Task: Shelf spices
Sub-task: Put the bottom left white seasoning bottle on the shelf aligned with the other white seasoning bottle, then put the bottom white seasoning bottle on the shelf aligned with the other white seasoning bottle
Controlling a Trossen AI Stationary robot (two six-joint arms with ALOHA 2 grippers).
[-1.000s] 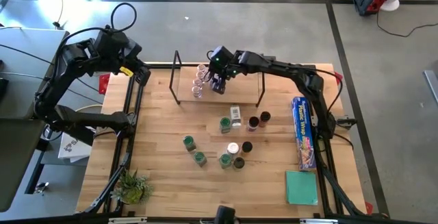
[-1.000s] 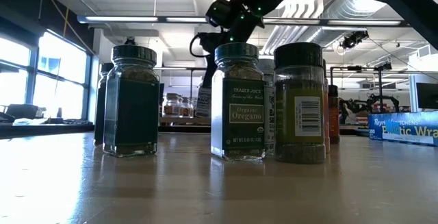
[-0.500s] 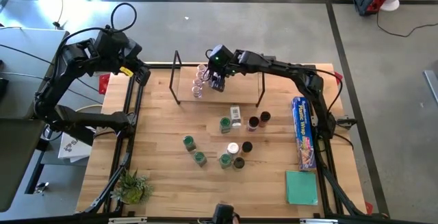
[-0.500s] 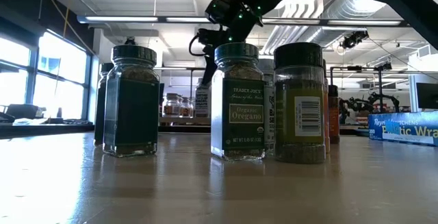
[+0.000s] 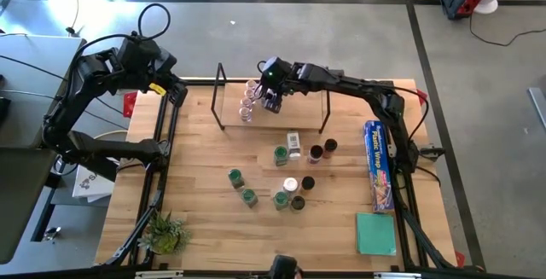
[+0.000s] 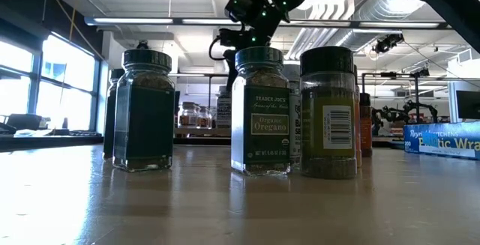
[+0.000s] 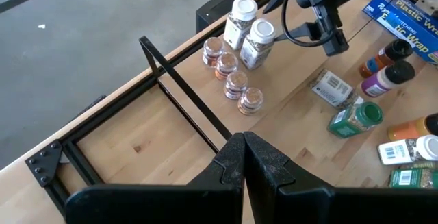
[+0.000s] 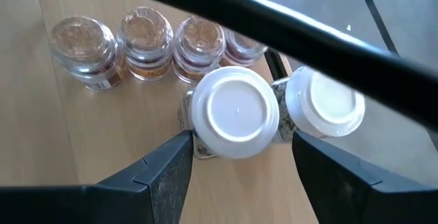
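Wooden surface (image 5: 196, 228): a shelf of thin black wire uprights (image 5: 220, 100) is set at the far edge, with loose spice jars spread before it.

On the shelf board: four clear-topped jars (image 7: 233, 80) are lined up in a row; two white-capped jars (image 7: 250, 32) are stood just beside them, touching or nearly touching each other. In the right wrist view the nearer white cap (image 8: 235, 112) is seen from straight above, the second white cap (image 8: 325, 107) next to it, and the clear-topped row (image 8: 147, 39) beyond.

Right claw (image 5: 272, 101): held over the shelf, above the nearer white-capped jar, fingers (image 8: 164, 172) spread apart on either side of the cap and clear of it; nothing is gripped.

Left claw (image 7: 243, 157): parked off the surface's far left corner, fingers pressed together, nothing between them.

Loose jars at mid-surface: a white-labelled jar lying on its side (image 5: 293, 143); a green-topped jar (image 5: 281, 154) just beside it; two dark-topped jars (image 5: 322, 148) to the right; two green-topped jars (image 5: 241, 187) to the left; a cluster with white, green and black tops (image 5: 291, 194) nearer the front. In the low view an oregano jar (image 6: 260, 112) is seen among the closest.

Other items: a long blue wrap box (image 5: 379, 165) along the right edge; a flat teal square (image 5: 376, 233) near the front right corner; a small green plant (image 5: 165, 232) at the front left.
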